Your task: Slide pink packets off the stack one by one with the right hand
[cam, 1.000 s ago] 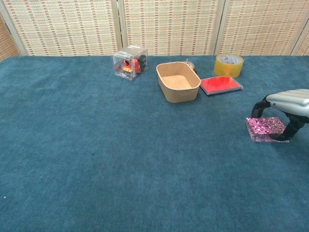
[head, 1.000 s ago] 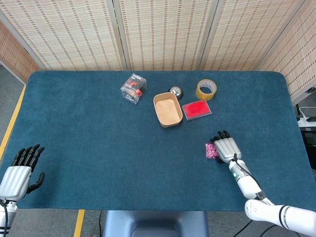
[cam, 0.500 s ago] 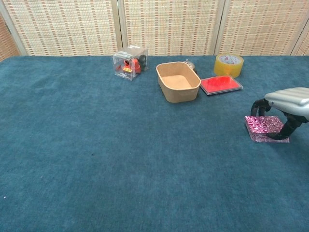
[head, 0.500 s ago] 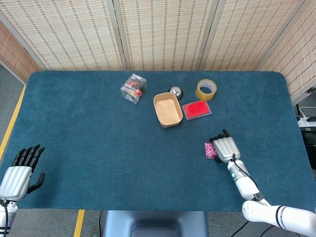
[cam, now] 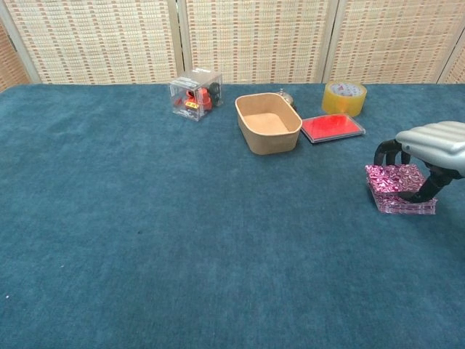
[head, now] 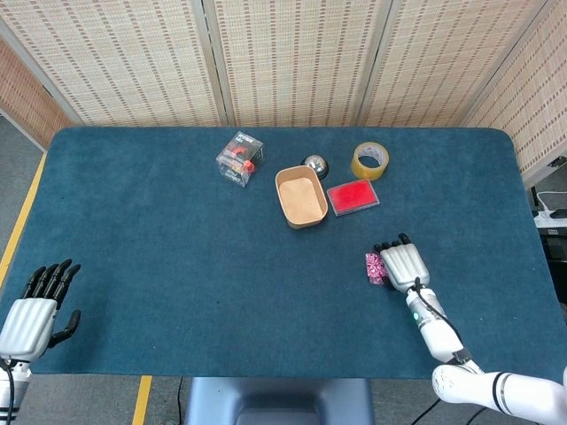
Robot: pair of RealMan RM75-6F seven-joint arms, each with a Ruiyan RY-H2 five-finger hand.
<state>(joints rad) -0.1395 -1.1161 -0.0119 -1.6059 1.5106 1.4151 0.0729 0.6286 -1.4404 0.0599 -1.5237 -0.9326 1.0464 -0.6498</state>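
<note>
Pink packets (head: 376, 266), a small stack of them, sit on the right half of the blue table (head: 177, 239), well this side of the red pad (head: 353, 197) and the tape roll (head: 369, 160). From the head view the right hand (head: 404, 265) lies palm down over the stack's right part, dark fingertips over the far edge, and only the left strip of pink shows. Against a second ago both the hand and that strip have crept a touch toward the far left. Whether anything is truly pinched can't be told from up here. Down at the near left corner the left hand (head: 35, 312) hovers in the air at the table edge, fingers apart, holding nothing, just as it was.

Over to the chest view, and here's the real news. The right hand (cam: 429, 149) has lifted a little and the top of the pink packets (cam: 396, 187) has come up with it: the upper layer now tilts, its far-left edge raised under the curled fingers (cam: 385, 150), thumb hooked in at the near right, while the lower part lies flat on the cloth. So the fingers are clamped on that top packet, it seems. My read: the top packet is starting to part from the pile, but it's peeling rather than sliding, and it hasn't yet cleared the stack
</note>
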